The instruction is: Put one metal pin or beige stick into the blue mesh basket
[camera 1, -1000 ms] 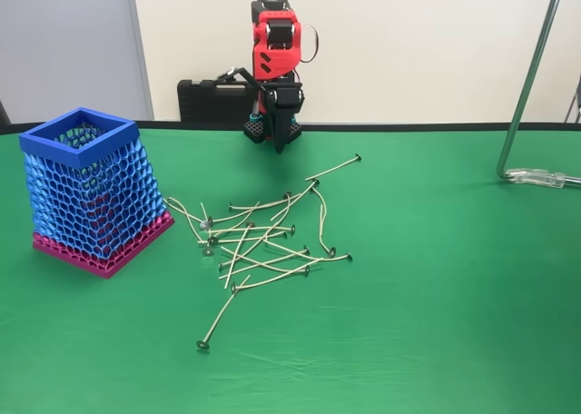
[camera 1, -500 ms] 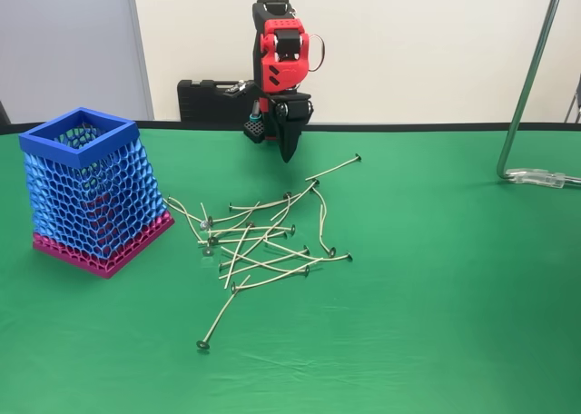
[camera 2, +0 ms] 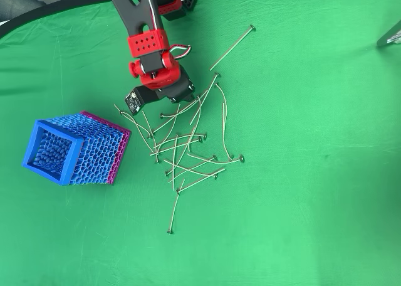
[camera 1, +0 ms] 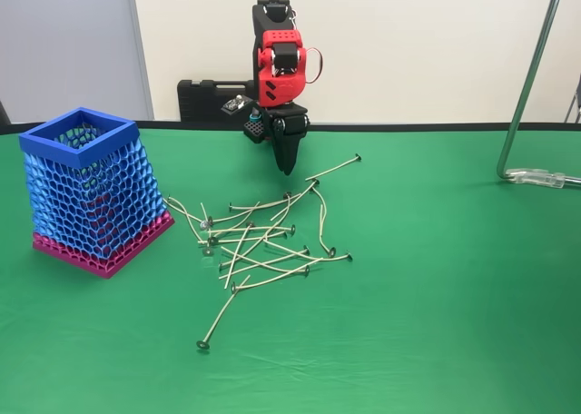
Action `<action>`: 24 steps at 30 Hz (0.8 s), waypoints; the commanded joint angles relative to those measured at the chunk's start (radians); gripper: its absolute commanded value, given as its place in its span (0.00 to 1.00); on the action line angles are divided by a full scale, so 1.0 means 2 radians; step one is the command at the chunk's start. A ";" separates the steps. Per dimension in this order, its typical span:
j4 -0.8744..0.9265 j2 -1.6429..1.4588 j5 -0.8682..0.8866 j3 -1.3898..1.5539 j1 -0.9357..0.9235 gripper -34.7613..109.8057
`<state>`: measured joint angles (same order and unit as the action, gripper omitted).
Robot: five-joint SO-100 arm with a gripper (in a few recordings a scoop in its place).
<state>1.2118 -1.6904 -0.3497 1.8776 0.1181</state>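
Bright, even light — sharp, shadowless

- Fixed view: looks from the bench's [camera 1: 436,323] near edge toward the far edge and wall, raised and tilted down.
- Overhead view: looks straight down, closer.
- The 2 views share the bench's middle.

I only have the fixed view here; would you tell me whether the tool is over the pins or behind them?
Observer: In the overhead view the tool sits over the far end of the pile, covering a few pin tips.
Operator: Thank you. Is anything in the basket yet?
Observer: Looking straight down into the basket, I see mesh walls and no pin, as far as I can tell.
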 commanded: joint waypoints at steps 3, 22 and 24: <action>0.005 0.018 -0.022 -0.009 0.000 0.35; -0.063 0.037 -0.073 0.007 0.005 0.36; -0.064 0.038 -0.074 0.008 0.005 0.36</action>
<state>1.0937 -1.6107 -0.4924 1.8914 0.1289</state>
